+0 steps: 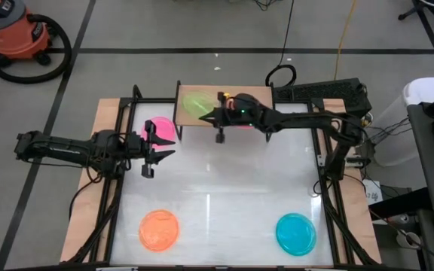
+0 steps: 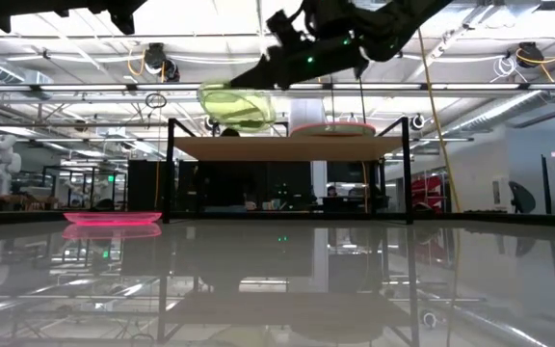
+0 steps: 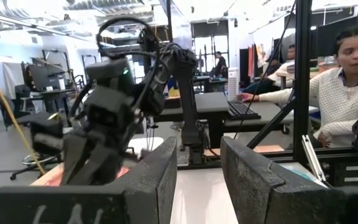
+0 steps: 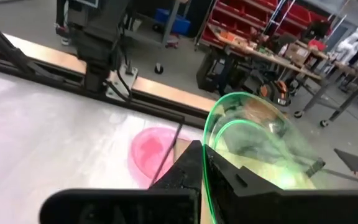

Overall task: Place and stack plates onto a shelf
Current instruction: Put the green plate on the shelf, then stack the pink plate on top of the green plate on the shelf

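My right gripper is shut on a green plate and holds it tilted above the left half of the shelf, a light-wood board on black legs. A pink plate lies flat on the shelf's right half. Another pink plate rests on the table left of the shelf. An orange plate and a blue plate lie near the table's near edge. My left gripper hovers open beside the pink table plate, touching nothing. My right gripper pinches the green plate's rim between its two fingers, on the edge nearest the wrist. The fingers slant down from the table's right side. The plate is lifted clear of the shelf and tilted, its free side reaching toward the left.
Black frame rails run along the table's left and right edges. The right arm's base stands at the right edge. A person sits beyond the table at a desk. Bare white tabletop lies between the shelf and the near plates.
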Controlling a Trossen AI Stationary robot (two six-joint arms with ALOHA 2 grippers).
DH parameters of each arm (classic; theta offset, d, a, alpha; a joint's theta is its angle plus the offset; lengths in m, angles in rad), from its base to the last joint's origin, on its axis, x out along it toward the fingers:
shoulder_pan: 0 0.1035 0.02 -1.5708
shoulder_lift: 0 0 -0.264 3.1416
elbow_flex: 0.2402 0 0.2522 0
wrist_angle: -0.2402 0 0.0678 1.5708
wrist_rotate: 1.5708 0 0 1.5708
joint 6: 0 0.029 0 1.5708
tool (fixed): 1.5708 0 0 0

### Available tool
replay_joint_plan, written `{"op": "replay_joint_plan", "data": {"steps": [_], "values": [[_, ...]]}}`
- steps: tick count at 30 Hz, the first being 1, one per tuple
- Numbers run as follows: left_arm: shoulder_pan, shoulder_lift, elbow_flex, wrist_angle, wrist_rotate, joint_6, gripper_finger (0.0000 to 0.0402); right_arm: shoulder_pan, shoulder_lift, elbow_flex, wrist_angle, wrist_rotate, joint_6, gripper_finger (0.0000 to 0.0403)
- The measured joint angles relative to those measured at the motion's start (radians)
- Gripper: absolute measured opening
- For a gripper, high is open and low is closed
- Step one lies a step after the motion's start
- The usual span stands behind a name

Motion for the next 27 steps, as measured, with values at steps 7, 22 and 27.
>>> {"op": "replay_joint_plan", "data": {"steps": [7,22,27], "values": [[0.0,0.0,0.0,-0.008,0.0,-0.007,0.0129,-0.026,0.075,0.028,-0.012,0.006,-0.001,0.0],[0.0,0.037,0.0,0.001,0.0,-0.009,0.0129,-0.042,0.103,0.026,-0.045,0.009,0.033,0.0027],[0.0,0.04,0.0,0.003,0.0,-0.009,0.0129,-0.042,0.103,0.026,-0.045,0.012,0.051,0.0068]]}}
